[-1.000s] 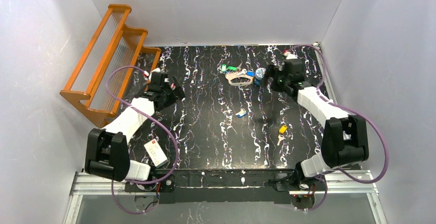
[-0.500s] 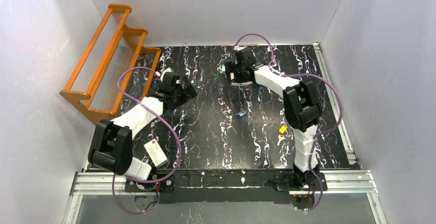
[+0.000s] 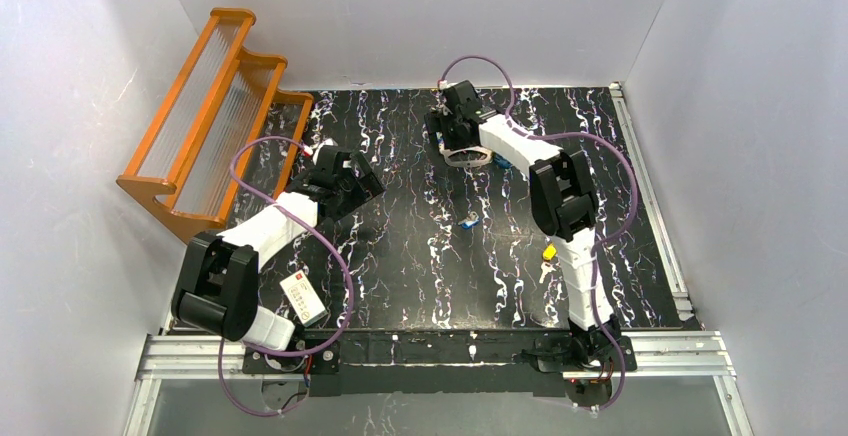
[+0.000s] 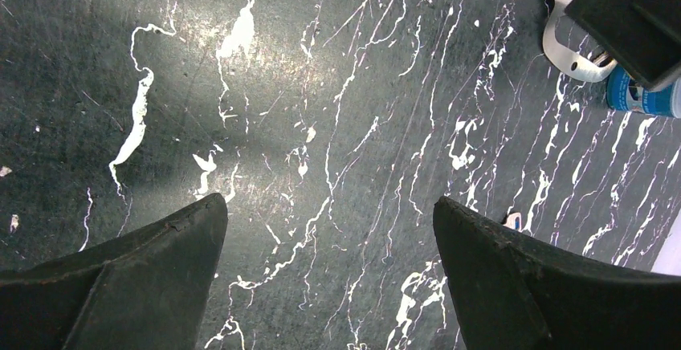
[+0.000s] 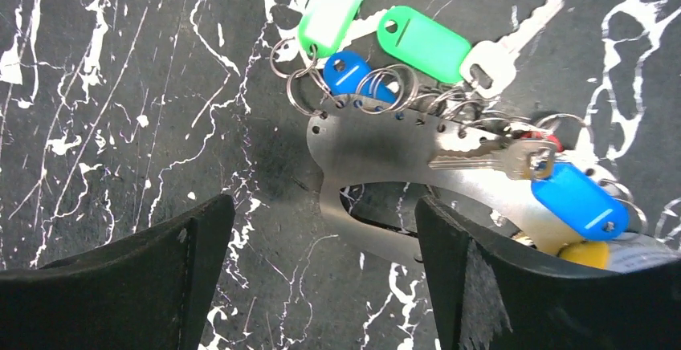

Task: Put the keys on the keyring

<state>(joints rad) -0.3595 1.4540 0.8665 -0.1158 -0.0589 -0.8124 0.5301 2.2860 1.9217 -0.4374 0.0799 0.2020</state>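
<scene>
The keyring [image 5: 377, 145] is a pale flat oval loop at the table's back centre [image 3: 470, 156]. Several keys hang along its edge on small rings: green-tagged ones [image 5: 424, 43], two blue ones [image 5: 578, 197], a yellow one [image 5: 582, 254] and a plain silver key [image 5: 514, 41]. My right gripper [image 5: 321, 229] hovers open just over the loop's left end, its right finger [image 5: 482, 286] covering part of the band. Loose on the table lie a blue key [image 3: 467, 222] and a yellow key [image 3: 549, 252]. My left gripper [image 4: 329, 213] is open over bare table at centre left [image 3: 365, 184].
An orange wooden rack [image 3: 210, 121] stands at the back left. A white card [image 3: 303, 296] lies near the left arm's base. A small blue tin [image 4: 642, 97] sits beside the keyring. White walls enclose the black marbled table [image 3: 420, 276].
My right arm has swung from just right of the keyring leftwards to above it. The left gripper has shifted a little to the right.
</scene>
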